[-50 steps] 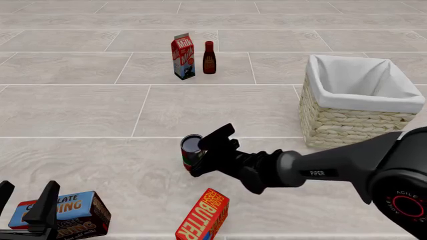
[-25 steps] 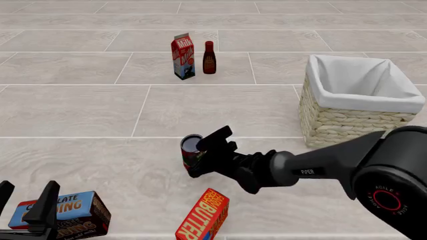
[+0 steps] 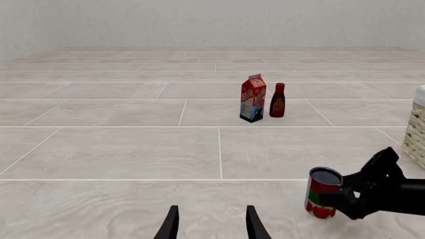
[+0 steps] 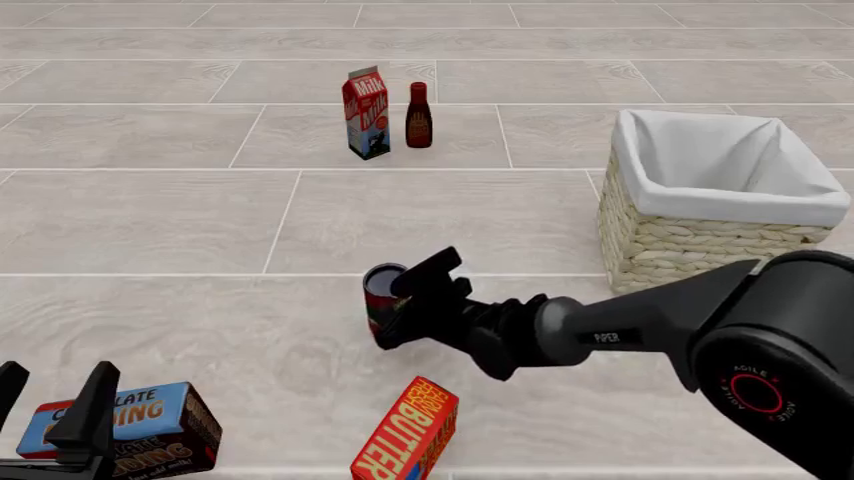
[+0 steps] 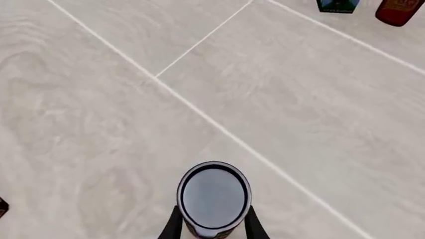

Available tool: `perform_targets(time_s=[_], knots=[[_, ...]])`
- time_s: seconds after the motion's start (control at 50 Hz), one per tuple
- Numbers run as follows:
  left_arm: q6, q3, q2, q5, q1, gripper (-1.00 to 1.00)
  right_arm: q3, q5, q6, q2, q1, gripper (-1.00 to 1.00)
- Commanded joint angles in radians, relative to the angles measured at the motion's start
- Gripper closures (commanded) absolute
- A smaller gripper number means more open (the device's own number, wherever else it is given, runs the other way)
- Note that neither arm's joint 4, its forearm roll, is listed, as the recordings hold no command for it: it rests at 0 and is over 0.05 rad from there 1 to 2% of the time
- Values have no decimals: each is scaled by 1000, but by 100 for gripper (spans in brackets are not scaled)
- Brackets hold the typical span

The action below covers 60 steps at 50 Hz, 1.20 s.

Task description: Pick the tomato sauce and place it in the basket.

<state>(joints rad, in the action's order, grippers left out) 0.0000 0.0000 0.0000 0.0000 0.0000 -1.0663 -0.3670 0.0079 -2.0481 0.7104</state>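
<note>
The right gripper was clamped around the upright tomato sauce on the tiled floor, presumably for transfer to the basket; the left gripper was held open.

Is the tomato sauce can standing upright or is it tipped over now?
Upright. The tomato sauce stands on its base between the right gripper fingers, and its dark round top faces up in the right wrist view.

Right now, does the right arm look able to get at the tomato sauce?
Probably yes: the right end effector is already at the tomato sauce, a finger on either side in the right wrist view, with nothing between.
</note>
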Motion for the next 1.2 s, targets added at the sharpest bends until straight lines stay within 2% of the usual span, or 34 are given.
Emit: perform_targets(time_s=[0.02,0.8,1.2], knots=[[0,0,0,0,0,-100,-6,6,-4,11,-5,100],[0,0,0,0,0,-100,50,68,-87,180,-70,100],[0,0,0,0,0,-100,90,81,-86,261,-118,100]])
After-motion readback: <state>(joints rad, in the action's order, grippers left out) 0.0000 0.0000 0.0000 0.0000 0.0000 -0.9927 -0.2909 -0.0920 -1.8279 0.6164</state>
